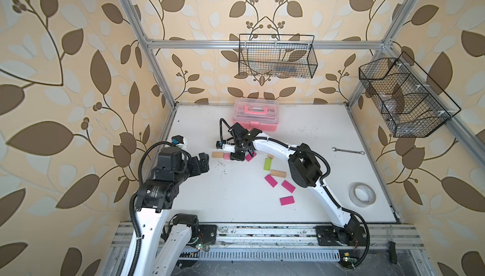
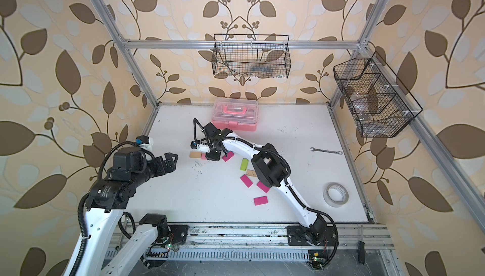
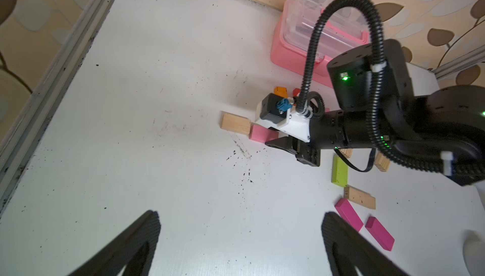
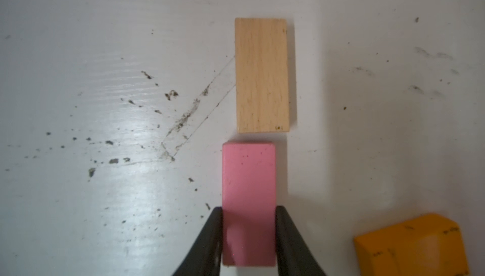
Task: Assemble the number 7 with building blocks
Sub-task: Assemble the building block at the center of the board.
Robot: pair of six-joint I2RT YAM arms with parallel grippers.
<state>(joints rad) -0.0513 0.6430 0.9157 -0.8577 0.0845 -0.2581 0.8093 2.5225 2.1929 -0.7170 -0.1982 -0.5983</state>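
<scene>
Found nearest the rail three loose magenta blocks (image 1: 287,200), flat on the table (image 1: 210,203) and well apart from any build. Noted left gripper (image 3: 240,215) spread wide and empty above bare table. Further out, logged a loose wood block (image 1: 278,174) and a lime green block (image 1: 267,164), both unused. Beyond these, found right gripper (image 4: 249,210) closed narrow on the long sides of a light pink block (image 4: 248,182), flat on the table and end-on to a placed wood block (image 4: 262,75); judged the start of the digit's top stroke. Risk assessed: if released here, likely left as a broken, stepped line, owing to a thin gap and a slight sideways offset between the two ends; if pushed forward to close the gap, liable to shove the placed wood block askew; if dragged by the pads on opening, liable to twist. Gap and offset visible in the right wrist view only; too small to read well in both top views. Behind the arm, spotted an orange block (image 3: 280,91) and a red block (image 3: 296,91) in the left wrist view, hidden from above. Farthest, recorded the pink case (image 1: 254,116) by the back wall.
</scene>
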